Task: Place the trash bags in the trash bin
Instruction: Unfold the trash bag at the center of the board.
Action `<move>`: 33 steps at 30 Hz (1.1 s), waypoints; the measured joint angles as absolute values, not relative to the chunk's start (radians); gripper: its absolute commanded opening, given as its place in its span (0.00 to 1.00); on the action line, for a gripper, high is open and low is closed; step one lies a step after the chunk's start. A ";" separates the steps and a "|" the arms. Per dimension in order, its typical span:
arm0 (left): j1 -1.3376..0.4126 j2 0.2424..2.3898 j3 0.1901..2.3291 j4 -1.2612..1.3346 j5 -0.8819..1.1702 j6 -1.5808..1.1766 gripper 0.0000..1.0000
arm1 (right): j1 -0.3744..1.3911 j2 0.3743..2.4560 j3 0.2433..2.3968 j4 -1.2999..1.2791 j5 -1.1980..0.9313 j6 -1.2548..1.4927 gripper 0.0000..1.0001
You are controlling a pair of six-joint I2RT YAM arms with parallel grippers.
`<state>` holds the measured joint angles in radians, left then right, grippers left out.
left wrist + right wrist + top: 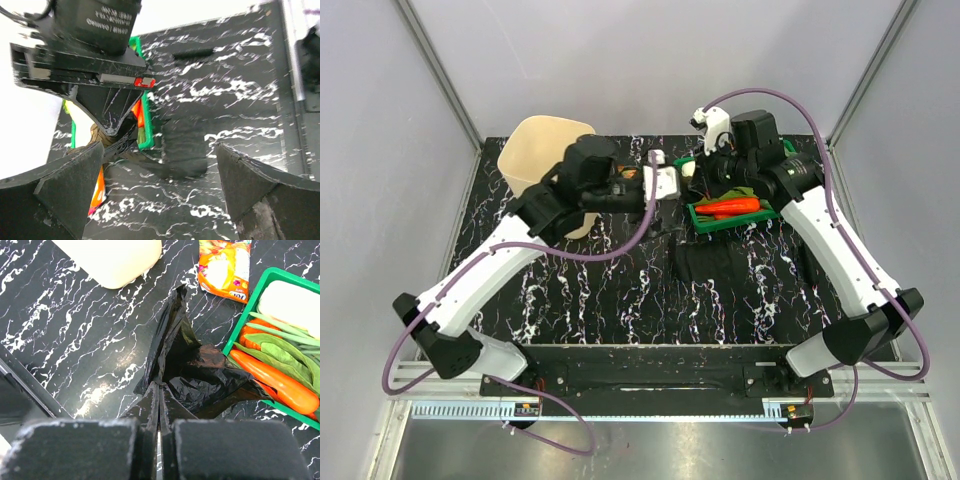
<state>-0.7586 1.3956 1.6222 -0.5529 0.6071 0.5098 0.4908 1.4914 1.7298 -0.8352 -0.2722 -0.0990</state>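
My right gripper (160,385) is shut on a crumpled, glossy black trash bag (195,372) and holds it above the table, beside the green tray. A second trash bag, a flat folded black bundle (710,265), lies on the table in front of the tray; it also shows in the left wrist view (182,145). My left gripper (159,165) is open and empty, above the table facing that bundle and the right gripper (112,115). The cream trash bin (545,160) stands at the back left and shows in the right wrist view (120,260).
A green tray (705,225) of carrots and green vegetables sits at the back centre-right, also in the right wrist view (250,305). An orange snack wrapper (225,267) lies between the tray and the bin. Grey walls enclose the black marbled table (620,290).
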 measured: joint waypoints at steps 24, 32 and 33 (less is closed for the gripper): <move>-0.891 1.517 1.609 -0.558 0.208 0.798 0.60 | 0.469 1.530 1.780 -0.862 -0.305 -0.020 0.00; -0.894 1.551 1.609 -0.560 0.209 0.857 0.56 | 0.442 1.531 1.780 -0.863 -0.332 0.006 0.00; -0.894 1.557 1.610 -0.560 0.209 0.862 0.56 | 0.440 1.531 1.780 -0.862 -0.335 0.009 0.00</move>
